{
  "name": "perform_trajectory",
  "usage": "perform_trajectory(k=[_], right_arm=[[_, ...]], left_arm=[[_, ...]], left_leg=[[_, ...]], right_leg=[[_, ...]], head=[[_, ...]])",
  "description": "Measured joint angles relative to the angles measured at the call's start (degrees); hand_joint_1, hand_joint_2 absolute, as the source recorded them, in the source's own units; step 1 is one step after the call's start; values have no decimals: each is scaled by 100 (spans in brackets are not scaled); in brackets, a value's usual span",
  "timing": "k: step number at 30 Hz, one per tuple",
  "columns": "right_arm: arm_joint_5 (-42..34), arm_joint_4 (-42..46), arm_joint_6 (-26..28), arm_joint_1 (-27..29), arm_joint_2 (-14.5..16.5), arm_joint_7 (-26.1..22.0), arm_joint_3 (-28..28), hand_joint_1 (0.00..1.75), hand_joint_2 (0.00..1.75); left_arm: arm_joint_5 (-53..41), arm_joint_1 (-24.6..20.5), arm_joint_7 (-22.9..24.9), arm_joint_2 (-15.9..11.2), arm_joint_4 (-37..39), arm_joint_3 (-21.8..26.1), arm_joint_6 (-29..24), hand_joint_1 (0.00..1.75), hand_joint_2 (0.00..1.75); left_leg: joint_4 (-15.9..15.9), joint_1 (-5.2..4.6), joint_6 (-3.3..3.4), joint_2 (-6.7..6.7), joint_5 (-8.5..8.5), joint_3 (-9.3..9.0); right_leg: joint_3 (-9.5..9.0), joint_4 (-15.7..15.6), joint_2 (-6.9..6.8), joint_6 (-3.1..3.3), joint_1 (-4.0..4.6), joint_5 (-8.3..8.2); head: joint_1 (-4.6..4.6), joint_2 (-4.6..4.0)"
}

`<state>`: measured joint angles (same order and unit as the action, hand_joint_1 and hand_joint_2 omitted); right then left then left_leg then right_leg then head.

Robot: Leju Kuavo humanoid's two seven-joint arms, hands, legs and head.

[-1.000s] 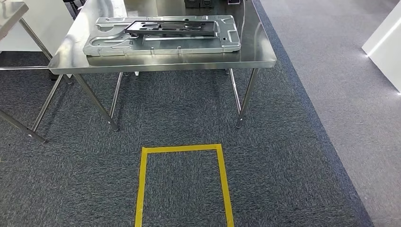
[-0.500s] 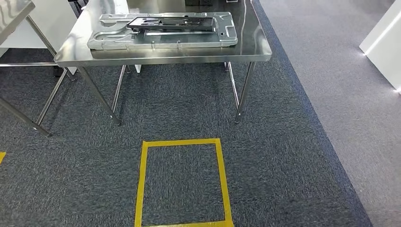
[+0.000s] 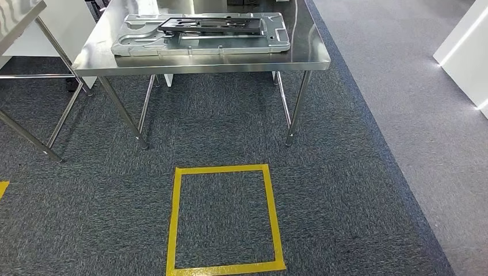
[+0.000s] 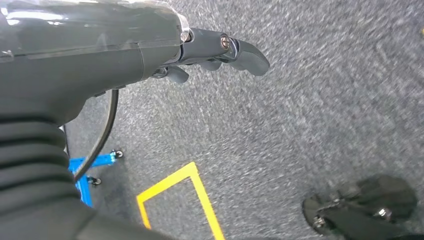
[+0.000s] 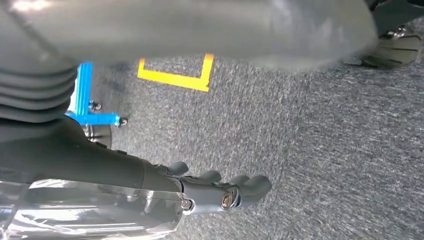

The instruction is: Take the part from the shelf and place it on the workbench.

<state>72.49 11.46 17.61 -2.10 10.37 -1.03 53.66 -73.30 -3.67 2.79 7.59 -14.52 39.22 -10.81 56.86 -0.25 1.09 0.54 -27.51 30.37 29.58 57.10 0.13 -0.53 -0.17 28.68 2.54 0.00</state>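
The steel workbench stands ahead in the head view. On it lies a large grey metal plate with a black frame part resting on top. My left hand hangs over the carpet in the left wrist view, fingers stretched out and holding nothing. My right hand hangs the same way in the right wrist view, also with nothing in it. Both hands are far from the bench.
A yellow tape square marks the carpet in front of the bench. A second steel table stands at the left, and a white cabinet at the right. A blue wheeled frame stands on the floor behind me.
The whole head picture has shifted: the bench sits higher and farther off, and the full yellow square has come into view. The camera has moved back; nothing on the bench moved.
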Motion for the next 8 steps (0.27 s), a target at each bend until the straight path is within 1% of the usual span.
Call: perform_trajectory(k=[1,2,3,4,5,7,8], right_arm=[[-131,1,-31,32,-16,0,-96,0,0],[-263,1,-64,56,-31,0,-191,0,0],[-397,4,-93,72,-47,1,-285,0,0],[-528,12,-124,85,-62,1,-377,0,0],[-653,25,-154,92,-74,2,-466,0,0],[-903,68,-215,99,-98,2,-647,0,0],[-967,80,-232,100,-104,2,-694,0,0]], left_arm=[[134,1,-4,-11,-24,-67,21,0,0],[269,10,-7,-29,-48,-133,41,0,0],[402,29,-11,-46,-63,-198,59,0,0],[535,54,-14,-63,-75,-263,79,0,0],[662,86,-19,-81,-81,-326,97,0,0],[921,167,-26,-99,-83,-454,139,0,0],[986,190,-28,-103,-83,-487,150,0,0]], left_leg=[[3,-3,-33,-6,11,9],[7,-2,-62,-11,13,11],[49,1,-94,-19,-25,28],[176,6,-125,-27,-127,82],[428,17,-155,-31,-300,190],[1180,48,-205,-32,-709,519],[1403,57,-218,-32,-815,616]], right_leg=[[12,-6,-17,23,11,-25],[15,-23,-45,56,-1,-45],[18,-47,-73,95,-14,-69],[27,-71,-105,134,-31,-94],[41,-89,-138,166,-42,-115],[85,-85,-199,188,-36,-132],[96,-83,-216,190,-33,-135]], head=[[0,0],[0,0],[0,0],[0,0],[0,0],[0,0],[0,0]])
